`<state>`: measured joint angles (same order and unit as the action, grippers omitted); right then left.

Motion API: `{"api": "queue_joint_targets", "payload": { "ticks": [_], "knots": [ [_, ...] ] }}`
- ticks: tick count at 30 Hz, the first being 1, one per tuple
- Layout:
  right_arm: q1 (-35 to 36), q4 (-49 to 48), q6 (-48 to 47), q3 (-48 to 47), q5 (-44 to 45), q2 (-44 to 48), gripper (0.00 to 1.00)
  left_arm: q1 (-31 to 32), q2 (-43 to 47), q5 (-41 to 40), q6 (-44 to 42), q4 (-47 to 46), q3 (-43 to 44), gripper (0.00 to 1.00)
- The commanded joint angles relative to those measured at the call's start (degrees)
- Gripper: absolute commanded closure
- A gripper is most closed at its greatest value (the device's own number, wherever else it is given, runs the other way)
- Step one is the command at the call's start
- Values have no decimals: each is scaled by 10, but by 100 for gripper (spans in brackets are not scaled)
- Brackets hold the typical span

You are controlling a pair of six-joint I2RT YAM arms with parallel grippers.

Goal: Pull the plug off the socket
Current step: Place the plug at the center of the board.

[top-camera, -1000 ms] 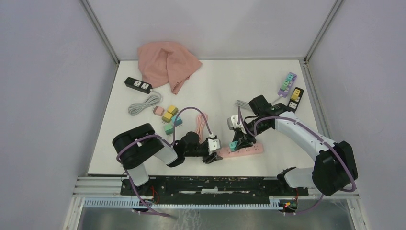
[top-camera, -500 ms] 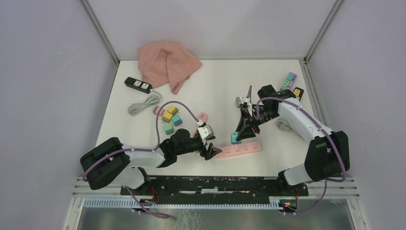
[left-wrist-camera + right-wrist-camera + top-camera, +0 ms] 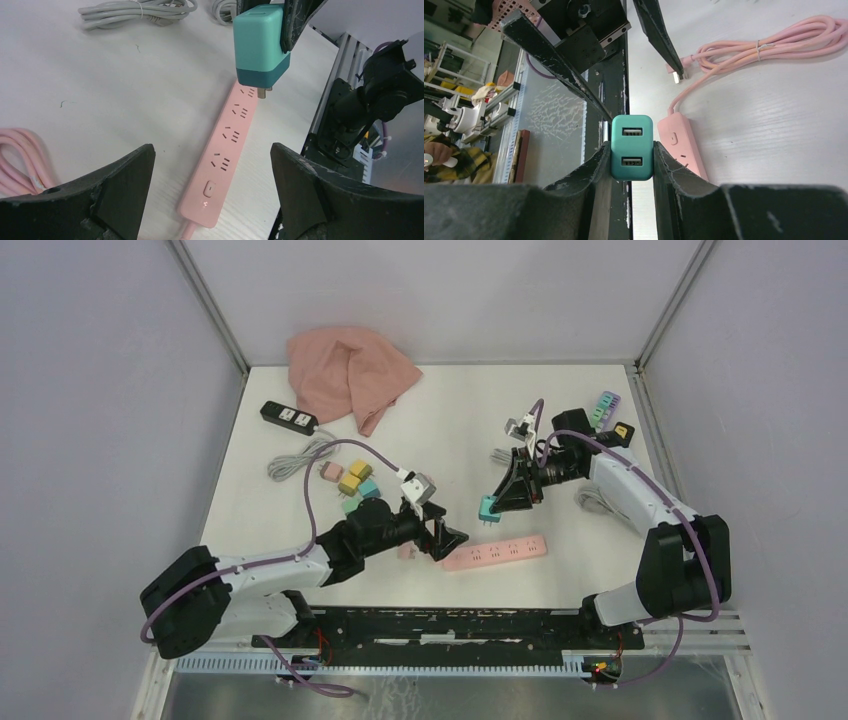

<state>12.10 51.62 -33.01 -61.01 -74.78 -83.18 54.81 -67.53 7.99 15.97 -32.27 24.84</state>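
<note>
Teal plug: we see a boxy teal plug (image 3: 632, 147) of smooth plastic with rounded corners and a darker band at its prong end.
Where it is: it hangs in the air behind the middle of the pink socket strip (image 3: 225, 145), with its metal prongs out of the holes.
Right gripper: the right gripper (image 3: 632, 156) clamps the plug's two flat sides between scuffed, rough black fingers.
Left gripper: the left gripper (image 3: 212, 150) has its grainy black jaws spread wide with nothing between them, at the strip's switch end.
Socket strip: a long, flat, glossy pink bar with rounded ends, rows of slotted holes and one small button. It lies on the white, faintly grained table (image 3: 450, 410).
Left wrist view: here we see the prongs and the strip's hole pattern. A bundled grey cable (image 3: 135, 10) lies beyond.
Right wrist view: only here do we see the two USB slots on the plug's back. The coiled pink cable (image 3: 764, 45) shows a tie around it.
Top view: only here do we see both arms whole, and a crumpled pink cloth (image 3: 350, 370) at the far edge.
</note>
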Motion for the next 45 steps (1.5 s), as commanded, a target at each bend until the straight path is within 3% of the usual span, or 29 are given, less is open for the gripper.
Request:
{"api": "queue_joint_targets", "payload": {
  "ticks": [1, 16, 24, 31, 38, 45],
  "knots": [
    [-8, -82, 94, 8, -49, 20, 97, -3, 11, -8, 60, 11, 35, 8],
    [-17, -152, 180, 21, -42, 15, 97, -2, -16, -22, 138, 54, 90, 8],
    [-18, -244, 301, 43, -20, 1, 96, -2, -26, 3, 156, 57, 106, 10],
    [-17, -298, 418, 53, 53, -25, 97, 4, -83, -133, 192, 269, 226, 10],
    [-18, -304, 457, 51, 57, -51, 97, 42, -116, -232, 207, 341, 291, 10],
    [-17, -303, 458, 51, 64, -53, 97, 69, -190, -264, 209, 399, 389, 29]
  ]
}}
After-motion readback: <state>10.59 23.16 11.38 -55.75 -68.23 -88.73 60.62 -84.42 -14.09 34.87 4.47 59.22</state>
